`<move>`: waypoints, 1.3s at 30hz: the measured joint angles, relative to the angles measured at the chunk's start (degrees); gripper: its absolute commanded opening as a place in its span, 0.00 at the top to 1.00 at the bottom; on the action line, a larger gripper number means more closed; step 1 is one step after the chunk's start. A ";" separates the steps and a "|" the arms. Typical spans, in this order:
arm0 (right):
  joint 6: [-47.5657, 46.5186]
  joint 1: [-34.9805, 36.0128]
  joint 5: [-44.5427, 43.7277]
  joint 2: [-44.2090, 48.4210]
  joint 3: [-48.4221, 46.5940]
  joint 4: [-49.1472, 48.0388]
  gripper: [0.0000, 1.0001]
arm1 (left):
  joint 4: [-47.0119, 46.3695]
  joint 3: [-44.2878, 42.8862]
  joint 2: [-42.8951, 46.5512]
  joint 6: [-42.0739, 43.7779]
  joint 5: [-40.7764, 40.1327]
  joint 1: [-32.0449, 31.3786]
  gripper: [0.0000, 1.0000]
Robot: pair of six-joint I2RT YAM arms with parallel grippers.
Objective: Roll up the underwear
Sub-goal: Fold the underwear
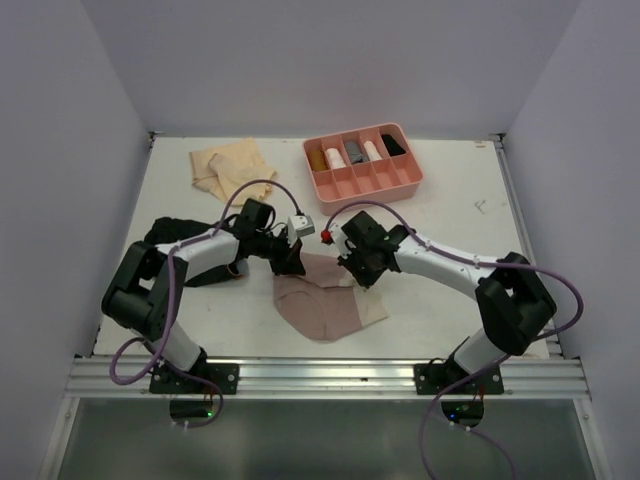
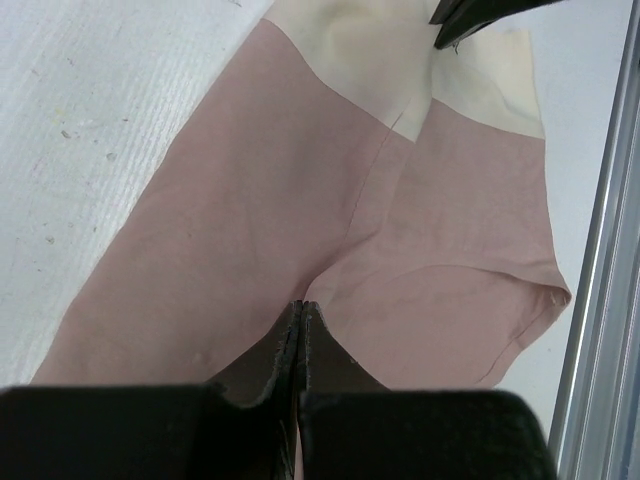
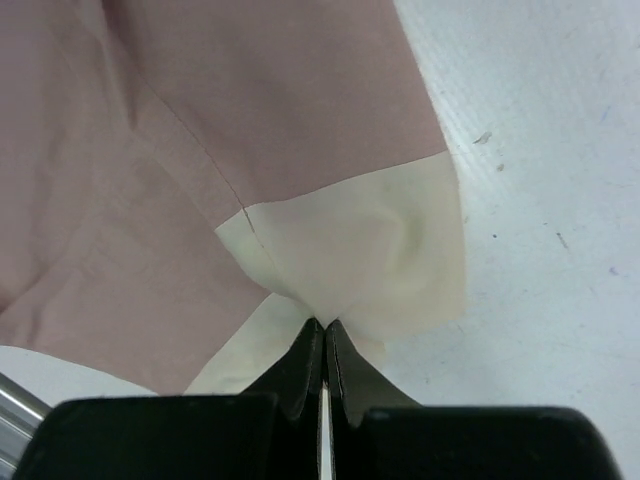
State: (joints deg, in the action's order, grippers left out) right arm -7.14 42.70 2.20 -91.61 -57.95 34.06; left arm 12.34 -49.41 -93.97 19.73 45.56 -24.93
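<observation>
— Where do we have the pink underwear (image 1: 325, 302)?
— Spread on the surface (image 1: 450, 220) near its front edge, between our two arms.
— And our left claw (image 2: 300, 315)?
— Its fingers are pressed together, pinching the pink cloth where a crease runs up to the tips.
— Our right claw (image 3: 325, 330)?
— Closed as well, clamped on a cream patch that bunches into its tips.
— The other pieces?
— We see the black underwear (image 1: 162, 233) behind our left arm, partly hidden. The tan underwear (image 1: 230, 168) lies at the far left, apart from the tray (image 1: 370, 190), which holds several rolled items.
</observation>
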 measured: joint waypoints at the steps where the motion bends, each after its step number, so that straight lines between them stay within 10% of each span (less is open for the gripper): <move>1: 0.02 0.00 -0.17 0.90 -0.39 0.20 1.00 | 0.11 -0.02 0.39 -0.02 -0.04 0.00 1.00; 15: 0.85 0.02 -4.22 4.90 -1.36 2.12 1.00 | 2.38 -1.68 5.64 -0.66 -1.88 -0.72 1.00; 28: 0.98 0.02 -4.26 -4.46 -2.29 2.10 0.68 | 1.97 -2.03 -0.04 -1.20 -2.89 -0.72 1.00; 39: 0.17 0.02 -4.24 -4.90 -6.40 2.49 1.00 | 1.90 -2.69 -0.33 -1.16 -2.84 -0.72 1.00</move>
State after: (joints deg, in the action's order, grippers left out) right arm -6.96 42.72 -2.04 -96.51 -64.36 36.56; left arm 14.24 -52.10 -94.30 18.57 42.72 -25.65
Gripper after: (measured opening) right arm 0.010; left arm 0.005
